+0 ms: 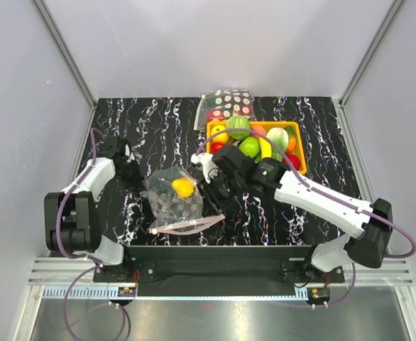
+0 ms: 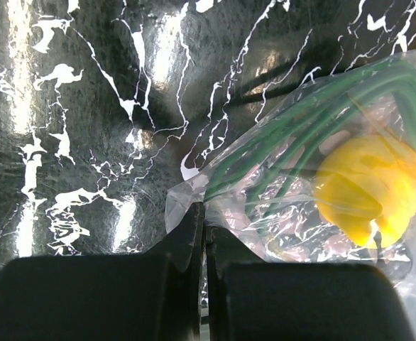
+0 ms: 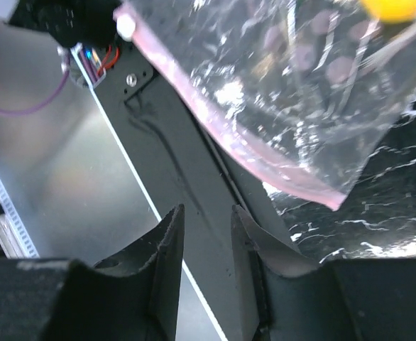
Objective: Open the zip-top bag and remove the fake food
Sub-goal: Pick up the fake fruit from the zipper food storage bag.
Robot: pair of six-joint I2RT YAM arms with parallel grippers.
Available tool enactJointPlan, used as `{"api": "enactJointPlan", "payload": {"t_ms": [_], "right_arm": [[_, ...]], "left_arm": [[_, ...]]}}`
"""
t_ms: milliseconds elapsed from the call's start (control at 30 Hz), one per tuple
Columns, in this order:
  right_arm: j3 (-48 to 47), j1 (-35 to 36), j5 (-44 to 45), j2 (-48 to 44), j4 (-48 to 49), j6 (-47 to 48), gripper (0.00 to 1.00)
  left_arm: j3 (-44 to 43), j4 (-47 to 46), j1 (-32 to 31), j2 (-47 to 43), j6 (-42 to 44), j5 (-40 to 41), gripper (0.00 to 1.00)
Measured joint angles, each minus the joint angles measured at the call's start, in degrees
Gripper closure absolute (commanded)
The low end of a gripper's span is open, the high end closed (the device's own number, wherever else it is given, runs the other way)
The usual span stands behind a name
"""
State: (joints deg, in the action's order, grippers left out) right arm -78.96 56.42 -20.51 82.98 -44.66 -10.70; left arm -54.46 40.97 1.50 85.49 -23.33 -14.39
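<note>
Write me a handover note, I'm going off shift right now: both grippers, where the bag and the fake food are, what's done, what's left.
Left gripper: jaws shut on a corner of the zip-top bag.
Right gripper: jaws apart, nothing between them, with the pink zip strip ahead of them.
Bag sits between the two arms, with a yellow fake food piece inside.
Done: one corner of the bag is pinched; zip looks open.
Left: take the food out.
</note>
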Motion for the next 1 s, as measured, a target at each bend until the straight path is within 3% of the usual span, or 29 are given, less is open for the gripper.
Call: {"api": "enactJointPlan", "payload": {"t_ms": [333,700,1000], "right_arm": [[7.21,5.77,1.49,1.14,3.63,-1.66,0.62],[11.28,8.11,4.04,7.72,14.93,-5.18,0.62],[14.82,8.81,13.46,9.94,23.80,-8.63,0.63]], "left_arm": [[-1.49,0.07,0.07,0.87,-1.66,-1.70,1.00],[-1.49,0.11,0.07,0.76,-2.64,-2.36,1.00],[-0.26,-0.11,0.07,-1.97,-3.37,-3.67,1.00]]}}
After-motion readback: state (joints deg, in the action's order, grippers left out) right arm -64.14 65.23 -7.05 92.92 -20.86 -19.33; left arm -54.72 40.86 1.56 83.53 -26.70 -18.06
